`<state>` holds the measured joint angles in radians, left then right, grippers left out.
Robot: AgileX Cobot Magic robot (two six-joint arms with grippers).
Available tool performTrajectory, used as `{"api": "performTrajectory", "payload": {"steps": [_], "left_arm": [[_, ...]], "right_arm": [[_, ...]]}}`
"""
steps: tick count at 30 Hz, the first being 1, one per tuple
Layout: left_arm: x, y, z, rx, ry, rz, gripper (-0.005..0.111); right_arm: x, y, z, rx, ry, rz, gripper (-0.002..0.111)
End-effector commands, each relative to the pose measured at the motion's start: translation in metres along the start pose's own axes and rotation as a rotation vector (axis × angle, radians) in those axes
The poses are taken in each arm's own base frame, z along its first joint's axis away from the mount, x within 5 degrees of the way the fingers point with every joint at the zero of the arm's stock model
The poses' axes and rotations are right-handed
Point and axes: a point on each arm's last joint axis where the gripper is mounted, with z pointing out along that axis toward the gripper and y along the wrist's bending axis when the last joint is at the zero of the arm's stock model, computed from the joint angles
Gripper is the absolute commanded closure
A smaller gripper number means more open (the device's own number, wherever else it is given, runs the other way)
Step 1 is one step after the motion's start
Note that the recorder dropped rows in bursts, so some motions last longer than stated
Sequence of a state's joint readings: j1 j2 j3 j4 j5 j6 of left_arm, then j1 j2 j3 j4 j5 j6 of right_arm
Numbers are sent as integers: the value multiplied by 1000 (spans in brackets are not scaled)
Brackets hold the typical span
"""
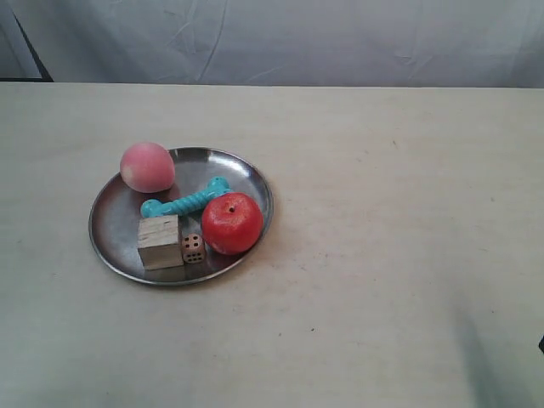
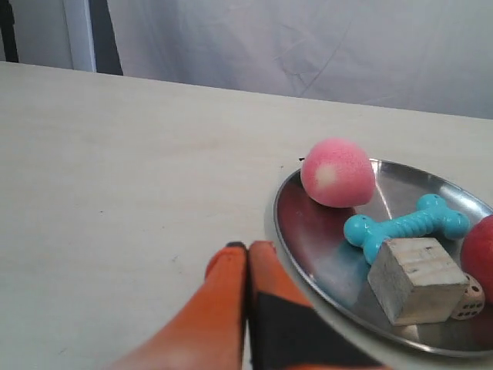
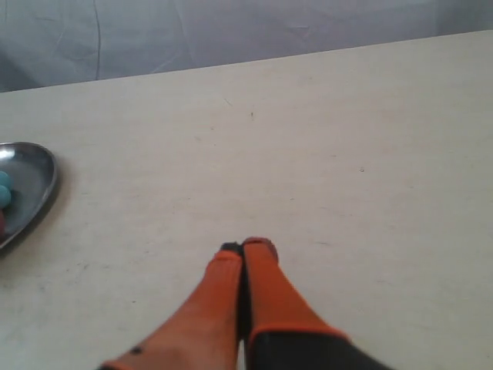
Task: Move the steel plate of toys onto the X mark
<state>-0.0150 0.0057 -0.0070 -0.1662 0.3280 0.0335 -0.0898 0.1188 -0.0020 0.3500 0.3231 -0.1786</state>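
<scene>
The steel plate lies flat on the pale wooden table, left of centre in the exterior view. On it are a pink peach, a teal bone, a red apple, a pale wooden cube and a small tan die. My left gripper is shut and empty, its orange fingertips well above the table, short of the plate. My right gripper is shut over bare wood, well away from the plate's edge. I cannot make out the X mark.
A grey cloth backdrop hangs behind the table's far edge. Bare wood stretches from the plate to the exterior view's right. Neither arm shows in the exterior view, apart from a dark sliver at its right border.
</scene>
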Motion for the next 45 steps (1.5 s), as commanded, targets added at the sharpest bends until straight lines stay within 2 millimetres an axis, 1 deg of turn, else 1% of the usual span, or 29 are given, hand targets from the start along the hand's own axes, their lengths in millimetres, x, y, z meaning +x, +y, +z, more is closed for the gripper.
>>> {"api": "performTrajectory", "payload": {"steps": [1,13,20,45], "left_arm": [[-1,0,0,9,-27,-17,107],[-1,0,0,9,-30,-17,107],[-9,0,0,6,-121,-17,107],[-9,0,0,6,-119,-15,107]], "right_arm": [[-1,-1,0,8,-16,2,108],[-1,-1,0,8,-16,2,108],[-1,-1,0,8,-16,2,108],[-1,-1,0,8,-16,2,108]]}}
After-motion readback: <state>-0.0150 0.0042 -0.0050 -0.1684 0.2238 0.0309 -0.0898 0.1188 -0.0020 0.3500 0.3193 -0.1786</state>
